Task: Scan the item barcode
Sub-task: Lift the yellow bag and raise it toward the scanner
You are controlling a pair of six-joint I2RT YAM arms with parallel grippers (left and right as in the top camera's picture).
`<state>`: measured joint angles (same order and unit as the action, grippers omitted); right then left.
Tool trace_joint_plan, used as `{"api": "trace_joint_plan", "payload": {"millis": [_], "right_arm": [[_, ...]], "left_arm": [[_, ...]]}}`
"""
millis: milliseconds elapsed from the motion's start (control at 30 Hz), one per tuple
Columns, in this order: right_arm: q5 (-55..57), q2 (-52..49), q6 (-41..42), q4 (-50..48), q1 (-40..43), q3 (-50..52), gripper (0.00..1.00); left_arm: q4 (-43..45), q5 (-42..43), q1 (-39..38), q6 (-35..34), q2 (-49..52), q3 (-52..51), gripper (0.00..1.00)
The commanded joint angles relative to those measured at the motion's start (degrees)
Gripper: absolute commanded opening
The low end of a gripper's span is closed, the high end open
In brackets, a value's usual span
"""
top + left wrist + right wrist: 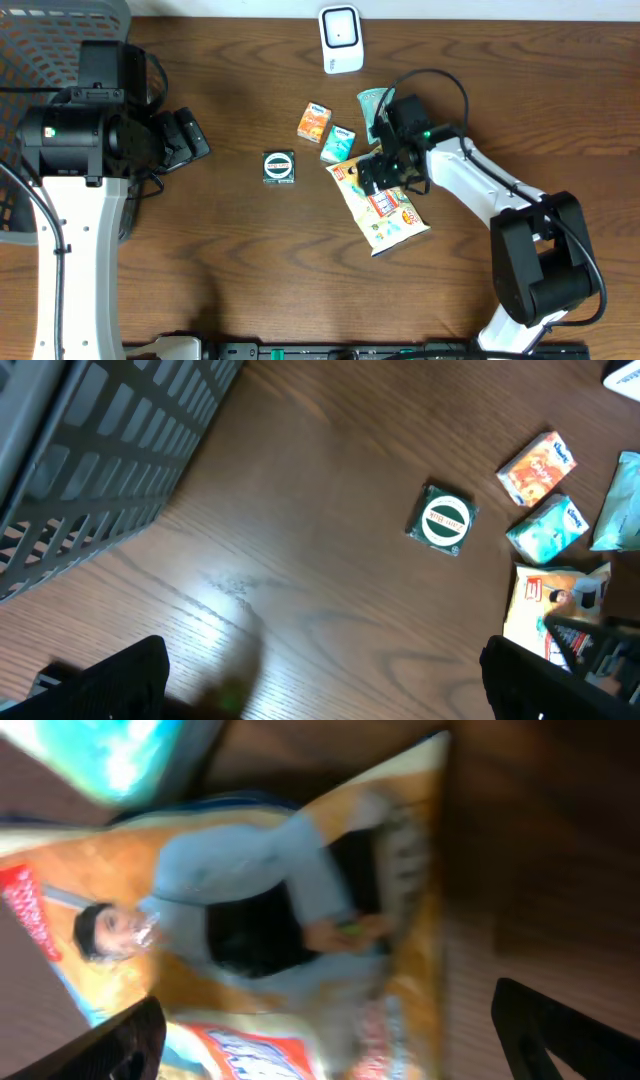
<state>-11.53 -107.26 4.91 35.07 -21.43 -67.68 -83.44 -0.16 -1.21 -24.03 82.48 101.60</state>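
- The snack bag (pixel 388 210), orange and yellow with a printed figure on its front, lies flat on the wooden table (pixel 250 260), right of centre.
- The right gripper (pixel 372 172) hangs over the upper end of that bag. In the right wrist view its two fingers (pixel 120 1040) stand wide apart at the lower corners, with the bag's printed face (pixel 300 920) filling the space between and below them. Neither finger visibly presses the bag.
- The white barcode scanner (pixel 340 38) stands at the far edge of the table, well apart from the bag.
- A small orange box (pixel 314 121) and a small teal pack (pixel 338 143) lie side by side between the scanner and the bag.
- A small dark green box with a round green-and-white label sits to the left of them.
- A teal pouch (pixel 372 103) lies partly hidden under the right arm.
- The left gripper (pixel 185 140) hovers over bare wood beside the grey basket (pixel 40 40), its jaws spread wide and empty.
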Motion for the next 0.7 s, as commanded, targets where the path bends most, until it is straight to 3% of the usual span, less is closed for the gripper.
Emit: {"api": "trace_joint_plan", "payload": {"millis": [0,100,167,267,333,367,667], "right_arm": [[-7.48,0.17,-2.21,-2.29,0.22,3.17,0.99],[-7.5,0.11,-2.19,-3.98,0.17,5.42,0.96],[-7.48,0.11,-2.19,-5.01,0.0,6.99,0.84],[-7.5,0.11,-2.12,-6.43,-0.11,9.27,0.48],[-7.58,0.11,-1.2,-6.38,-0.09,9.62,0.08],[-7.93,0.11,-0.02,-6.4,-0.02,9.55,0.01],[-11.52,5.66,4.92,-2.51,0.42,1.57,0.01]], "left_arm": [[-0.09,-0.5,0.28,-0.24,0.24,-0.11,0.98],[-0.09,-0.5,0.28,-0.24,0.24,-0.11,0.98],[-0.09,-0.5,0.28,-0.24,0.24,-0.11,0.98],[-0.07,-0.5,0.28,-0.24,0.24,-0.11,0.98],[-0.09,-0.5,0.28,-0.24,0.24,-0.11,0.98],[-0.09,-0.5,0.28,-0.24,0.24,-0.11,0.98],[-0.09,-0.5,0.28,-0.24,0.24,-0.11,0.98]]}}
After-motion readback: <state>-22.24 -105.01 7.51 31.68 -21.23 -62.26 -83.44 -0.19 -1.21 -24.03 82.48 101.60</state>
